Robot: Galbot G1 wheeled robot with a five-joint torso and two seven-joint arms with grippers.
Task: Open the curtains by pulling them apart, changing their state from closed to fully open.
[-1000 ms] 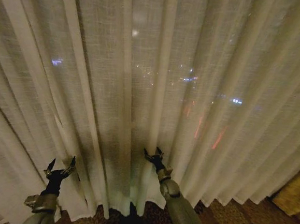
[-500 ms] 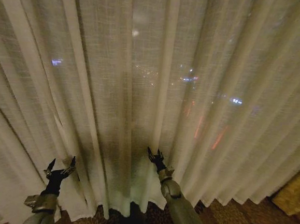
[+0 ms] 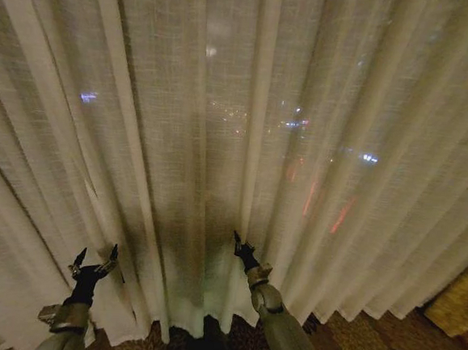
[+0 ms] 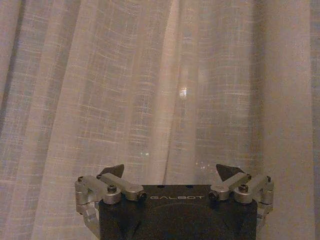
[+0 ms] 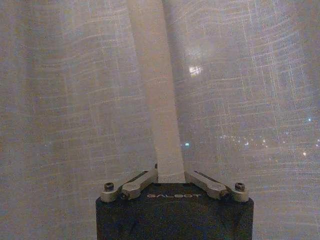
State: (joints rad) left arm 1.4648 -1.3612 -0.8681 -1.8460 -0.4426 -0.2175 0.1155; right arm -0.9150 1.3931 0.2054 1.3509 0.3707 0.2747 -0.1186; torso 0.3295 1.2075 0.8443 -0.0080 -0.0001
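The sheer cream curtains (image 3: 222, 125) hang closed across the whole head view, with city lights glowing through the weave. My right gripper (image 3: 242, 242) is low at the centre, pushed into the fabric. In the right wrist view its fingers (image 5: 142, 180) angle inward on a vertical pleat of the curtains (image 5: 160, 110), so the right gripper (image 5: 170, 175) is shut on that fold. My left gripper (image 3: 96, 255) stands open at the lower left, just in front of the cloth. The left wrist view shows the left gripper (image 4: 171, 172) spread wide with the curtains (image 4: 165, 90) beyond its tips, nothing between them.
A thick golden-yellow drape (image 3: 463, 306) hangs at the lower right edge. Dark patterned carpet (image 3: 367, 339) shows below the curtain hems, between and to the right of my arms.
The right gripper's fingers have closed from open onto the centre pleat, and the gripper has shifted slightly to the right. The left arm has not moved.
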